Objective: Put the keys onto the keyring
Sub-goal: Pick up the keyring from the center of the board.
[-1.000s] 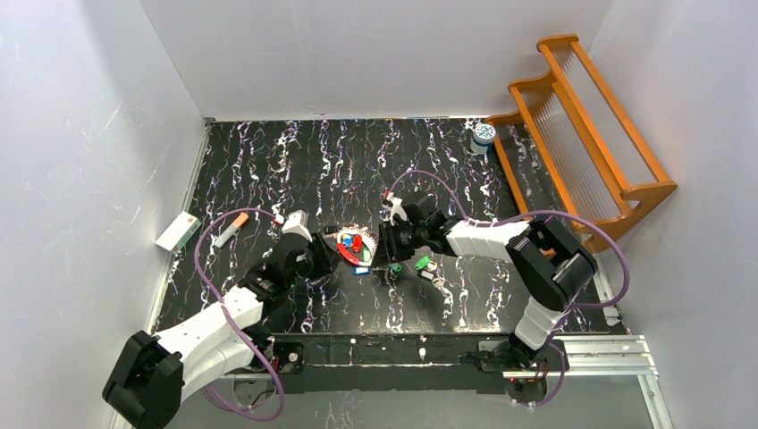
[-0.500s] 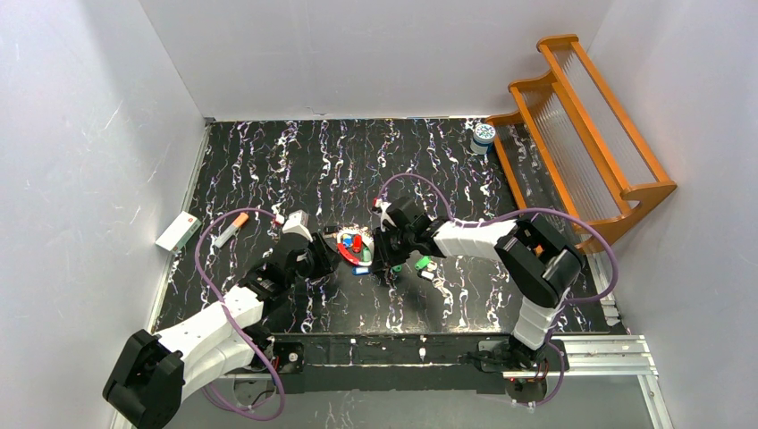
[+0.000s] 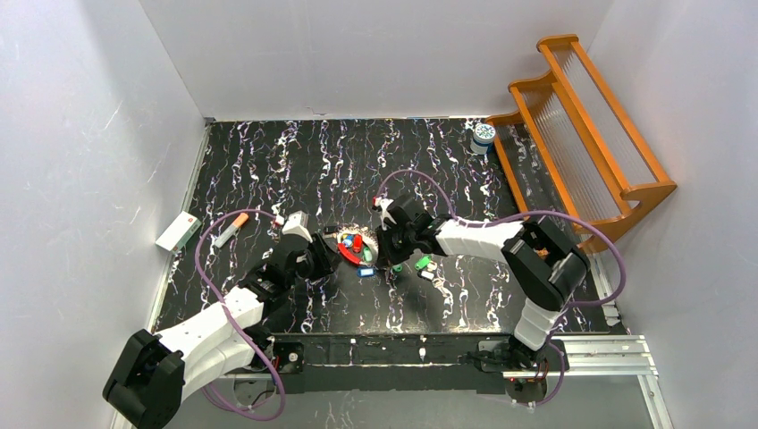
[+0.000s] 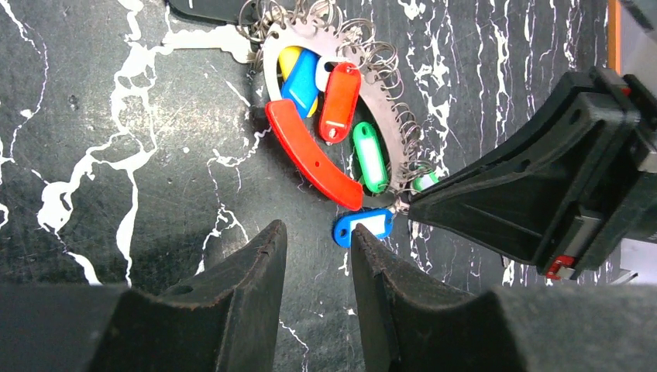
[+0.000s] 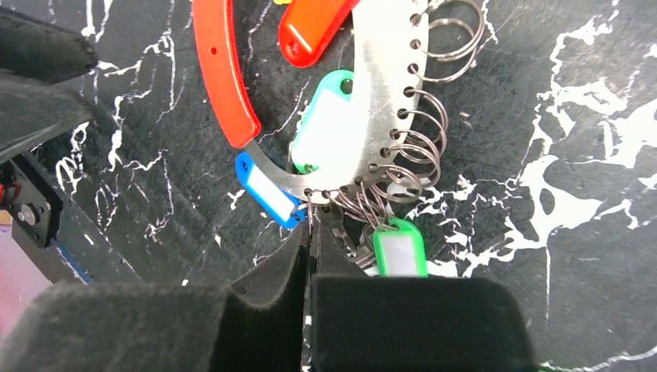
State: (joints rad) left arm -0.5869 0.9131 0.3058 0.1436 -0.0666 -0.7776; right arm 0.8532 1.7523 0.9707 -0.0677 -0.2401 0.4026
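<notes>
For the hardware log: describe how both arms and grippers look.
Both arms have white links and bulky black joints: left arm, right arm. A purple cable loops along each. The left gripper and right gripper are black, with wedge-shaped fingers tapering to narrow tips. A small red tab shows on the right gripper's body.

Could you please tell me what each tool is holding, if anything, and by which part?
The right tool pinches the keyring at its rim beside the blue tag; the left tool holds nothing.
</notes>
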